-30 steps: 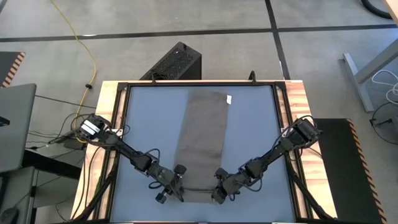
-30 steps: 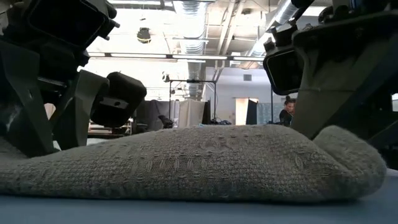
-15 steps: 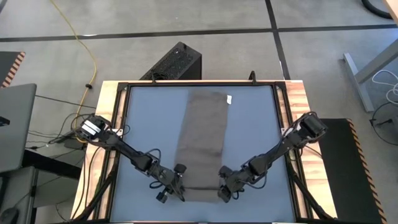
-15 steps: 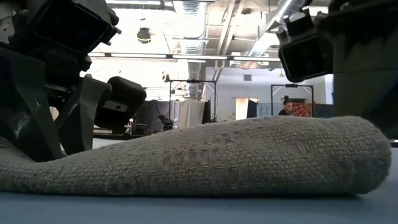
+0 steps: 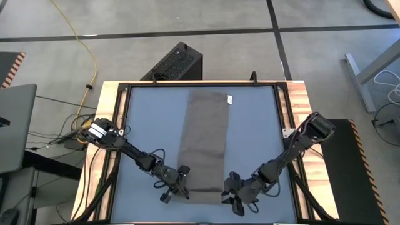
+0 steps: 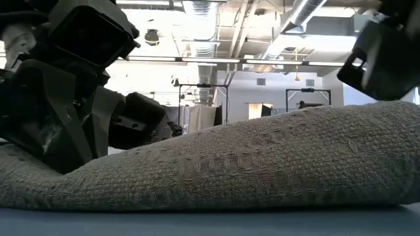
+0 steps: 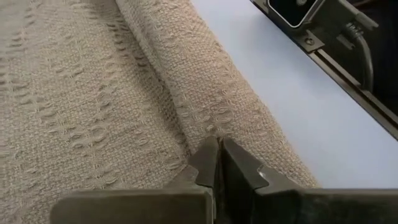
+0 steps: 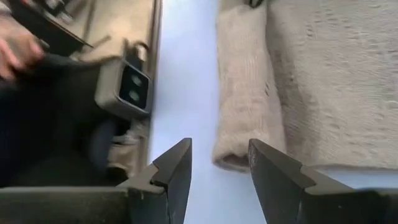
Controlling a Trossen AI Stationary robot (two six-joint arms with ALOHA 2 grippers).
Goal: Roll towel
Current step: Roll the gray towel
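The taupe towel [image 5: 203, 134] lies as a long strip from the far to the near side of the blue table [image 5: 150, 125], its white tag [image 5: 230, 99] at the far right corner. Its near end is rolled into a low roll [image 6: 262, 164] lying across the strip. My left gripper [image 7: 217, 149] is shut at the roll's left end [image 5: 183, 189]. My right gripper [image 8: 221, 165] hovers open just off the roll's right end [image 8: 239, 155], at the near right [image 5: 232, 199], touching nothing. My left gripper sets its shut fingertips [image 7: 208, 158] into the crease [image 7: 189, 134] where the roll meets the flat towel, near the roll's left end. It comes slanting down from the table's left. Whether any cloth is caught between the fingers, I cannot tell. The towel lies on the table.
Bare blue table lies on both sides of the towel. A dark frame rail and wooden border [image 5: 112, 125] ring the table. A grey camera mount [image 8: 127, 87] sits at the near edge. A black box [image 5: 178, 62] stands on the floor beyond the far edge.
My right gripper has let go of the roll's right end and drawn back up and toward the table's near right corner, turning about its own axis. The roll's right end, first pinched flat, now stands round and fuller. My left gripper has sunk slightly at the left end.
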